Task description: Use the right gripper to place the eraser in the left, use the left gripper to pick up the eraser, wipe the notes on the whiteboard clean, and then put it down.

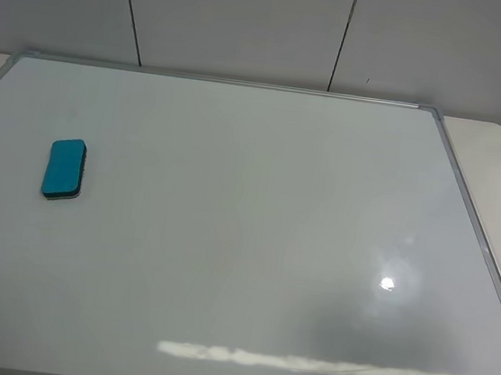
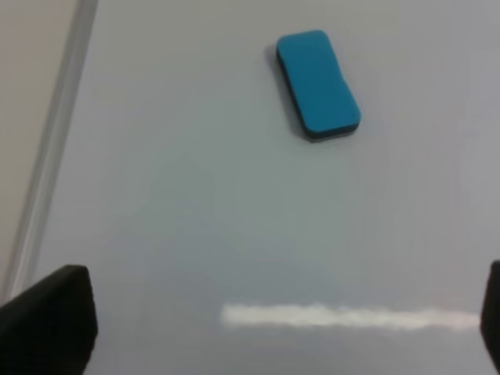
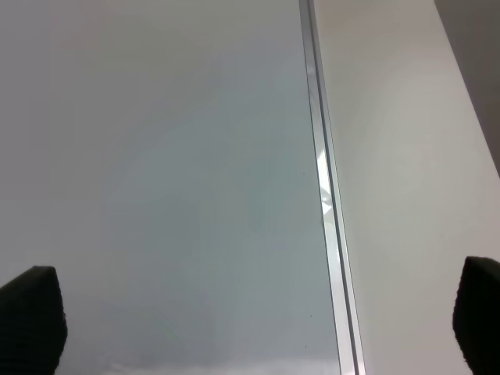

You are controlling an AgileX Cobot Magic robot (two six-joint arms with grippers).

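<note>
The left gripper (image 2: pixel 258 328) hangs above the whiteboard (image 2: pixel 234 234) with its jaws spread wide; only the two black fingertips (image 2: pixel 51 316) show at the edges of the left wrist view, and nothing sits between them. Just ahead of the fingertips a bright streak of reflected light (image 2: pixel 351 316) lies across the glossy surface. Farther ahead, well apart from the jaws and a little toward the right fingertip's side, the eraser (image 2: pixel 317 84) lies flat on the board, teal face up, its thin dark base showing along the edge. Off past the left fingertip runs the board's silver frame (image 2: pixel 51 156), with the pale table beyond it.

The right gripper (image 3: pixel 258 328) is likewise spread wide and empty, with one dark fingertip (image 3: pixel 31 316) at each side of its wrist view. Between and ahead of the jaws the whiteboard's metal frame (image 3: pixel 324 187) runs straight away from the gripper; the white board lies on the left fingertip's side of it and the bare table (image 3: pixel 406 195) on the other.

In the high view neither gripper is visible. The eraser (image 1: pixel 64 168) rests alone on the left part of the whiteboard (image 1: pixel 244 241), near its left frame edge. No red notes can be made out on the board in any view. A small glare spot (image 1: pixel 388 283) sits on the right part, and grey wall panels (image 1: pixel 251 25) stand beyond the far frame.
</note>
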